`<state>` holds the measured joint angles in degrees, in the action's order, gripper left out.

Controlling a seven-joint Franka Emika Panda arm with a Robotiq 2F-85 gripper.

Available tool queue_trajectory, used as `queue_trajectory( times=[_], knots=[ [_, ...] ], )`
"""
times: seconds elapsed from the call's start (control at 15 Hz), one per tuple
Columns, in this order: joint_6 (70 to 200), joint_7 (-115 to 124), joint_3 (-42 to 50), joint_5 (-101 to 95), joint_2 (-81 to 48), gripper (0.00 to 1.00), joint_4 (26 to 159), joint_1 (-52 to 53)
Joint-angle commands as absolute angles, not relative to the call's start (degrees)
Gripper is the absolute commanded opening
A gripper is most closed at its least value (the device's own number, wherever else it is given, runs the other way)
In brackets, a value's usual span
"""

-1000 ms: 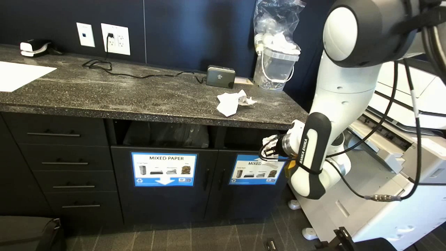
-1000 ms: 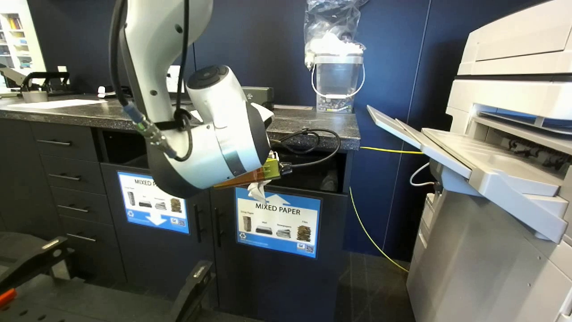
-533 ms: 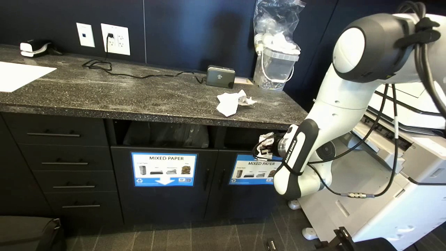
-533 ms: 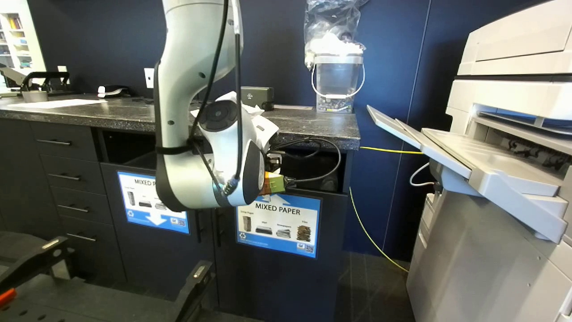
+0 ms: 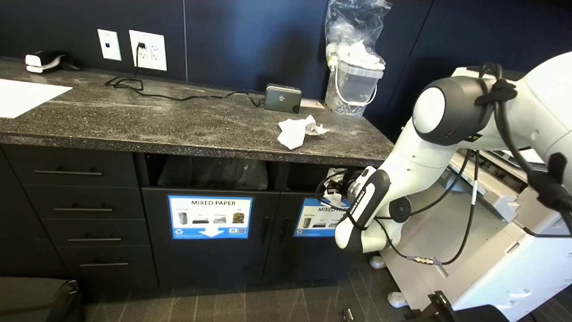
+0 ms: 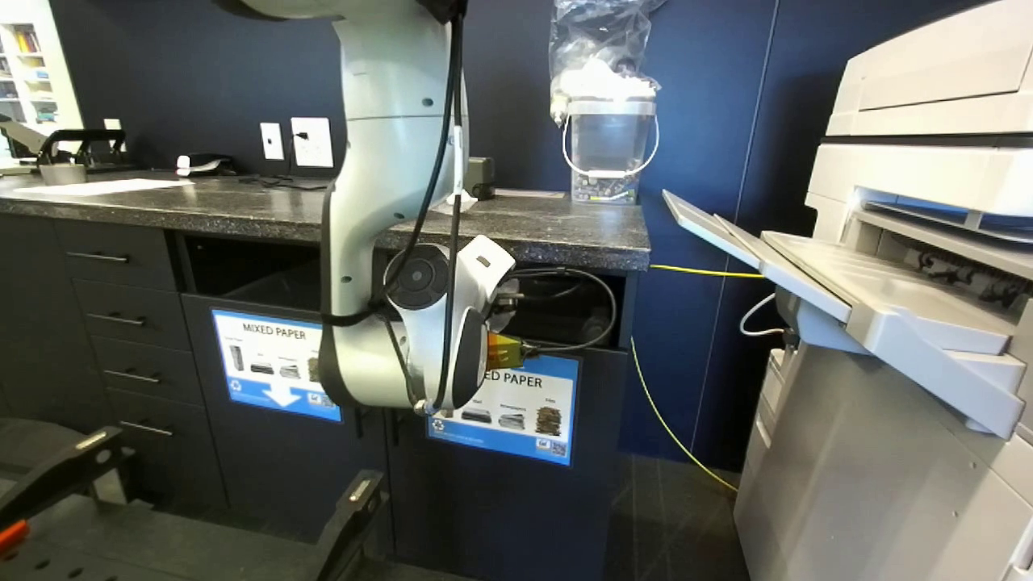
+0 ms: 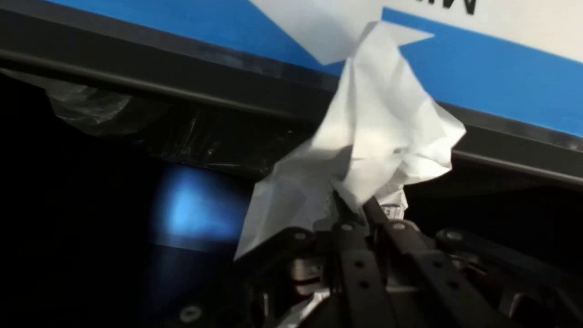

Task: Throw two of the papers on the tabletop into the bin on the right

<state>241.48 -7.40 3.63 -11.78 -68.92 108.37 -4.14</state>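
Note:
My gripper (image 7: 357,207) is shut on a crumpled white paper (image 7: 382,114), which spreads out beyond the fingertips. In an exterior view, the gripper (image 5: 340,185) and the held paper (image 5: 332,198) are at the right-hand slot, just below the counter edge. The bin (image 6: 557,323) is this dark slot above the right MIXED PAPER label (image 6: 549,415). In the wrist view, the paper overlaps the slot's front edge (image 7: 510,166) and part of the label; I cannot tell how deep it is. Another crumpled paper (image 5: 295,133) lies on the dark speckled tabletop (image 5: 201,123), mostly hidden behind the arm in an exterior view (image 6: 460,202).
A twin slot (image 5: 214,172) lined with a bag is on the left. A small dark box (image 5: 283,98) and a clear bucket (image 5: 355,85) stand at the back of the counter. A white printer (image 6: 912,323) stands right of the cabinet. A cable loop (image 6: 609,298) hangs by the gripper.
The arm has moved left in an exterior view, and right and lower in an exterior view, keeping the gripper and held paper at the right slot. The paper on the tabletop has not moved.

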Motion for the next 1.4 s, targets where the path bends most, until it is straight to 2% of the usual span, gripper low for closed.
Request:
queue_trajectory(
  times=[0.0,0.07,0.2,0.33,0.47,0.6,0.73,0.93,1.07,1.33],
  knots=[
    [241.65,-10.49,-1.3,-11.36,-75.12,0.03,94.83,-8.74],
    [245.83,-6.39,2.51,-10.71,-76.94,0.03,95.05,-5.47],
    [241.7,-9.97,-2.39,-12.11,-78.93,0.03,88.02,-9.64],
    [244.97,-5.76,1.48,-11.32,-81.02,0.03,87.0,-6.37],
    [242.14,-8.1,-1.65,-12.18,-84.25,0.03,80.69,-8.85],
    [244.28,-5.08,1.25,-11.25,-84.06,0.03,81.24,-6.25],
    [242.72,-4.9,1.65,-10.92,-88.04,0.03,75.28,-5.97],
    [244.03,-4.41,1.98,-10.5,-85.03,0.03,79.26,-5.52],
    [241.96,-7.11,-1.96,-12.84,-85.29,0.03,77.11,-8.32],
    [243.23,-6.05,-1.2,-12.29,-85.61,0.03,77.15,-7.69]
  ],
)
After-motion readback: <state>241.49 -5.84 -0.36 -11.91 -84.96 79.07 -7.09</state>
